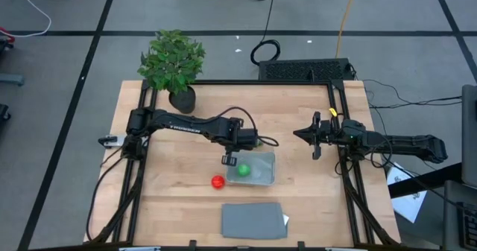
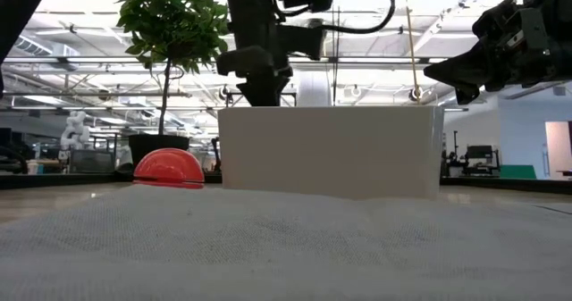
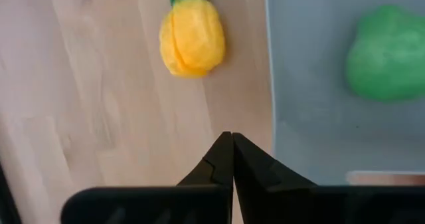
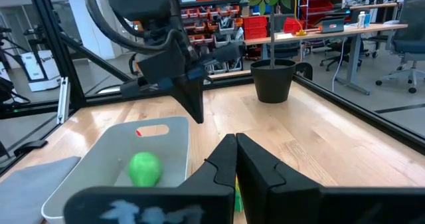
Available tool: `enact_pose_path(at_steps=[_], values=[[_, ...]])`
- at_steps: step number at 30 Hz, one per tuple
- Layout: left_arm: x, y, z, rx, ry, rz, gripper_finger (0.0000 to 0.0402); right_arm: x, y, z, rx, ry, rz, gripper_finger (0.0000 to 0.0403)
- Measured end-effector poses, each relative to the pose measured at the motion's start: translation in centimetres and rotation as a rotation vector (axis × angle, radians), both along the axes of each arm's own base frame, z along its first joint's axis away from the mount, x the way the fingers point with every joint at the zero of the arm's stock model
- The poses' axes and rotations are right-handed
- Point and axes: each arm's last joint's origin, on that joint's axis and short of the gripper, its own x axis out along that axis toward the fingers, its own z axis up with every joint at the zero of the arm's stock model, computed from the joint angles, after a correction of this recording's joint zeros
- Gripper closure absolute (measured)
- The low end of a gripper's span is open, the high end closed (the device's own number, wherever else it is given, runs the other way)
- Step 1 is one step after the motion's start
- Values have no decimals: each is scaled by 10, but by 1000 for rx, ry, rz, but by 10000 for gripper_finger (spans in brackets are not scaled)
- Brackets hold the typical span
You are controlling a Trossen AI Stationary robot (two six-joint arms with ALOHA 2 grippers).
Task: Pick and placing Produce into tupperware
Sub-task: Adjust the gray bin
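Currently my left gripper [image 1: 228, 160], closed and empty at frame centre beside the tub [image 1: 253, 167] holding the green ball [image 1: 243, 170], risks clipping the tub wall while reaching the yellow piece [image 3: 192, 35].

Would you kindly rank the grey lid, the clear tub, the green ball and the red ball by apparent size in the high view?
1. Grey lid
2. Clear tub
3. Green ball and red ball: they look about alike, so I won't rank them.
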Motion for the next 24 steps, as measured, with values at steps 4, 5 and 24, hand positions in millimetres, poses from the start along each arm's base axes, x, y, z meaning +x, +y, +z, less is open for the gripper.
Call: enact_pose_path(at_steps=[4, 5, 24], values=[[-2, 0, -6, -21, 22, -3, 393, 0, 0, 0, 0, 0, 0, 403], [-3, 0, -7, -21, 25, -2, 393, 0, 0, 0, 0, 0, 0, 403], [-6, -4, -15, -53, 42, 17, 393, 0, 0, 0, -3, 0, 0, 403]])
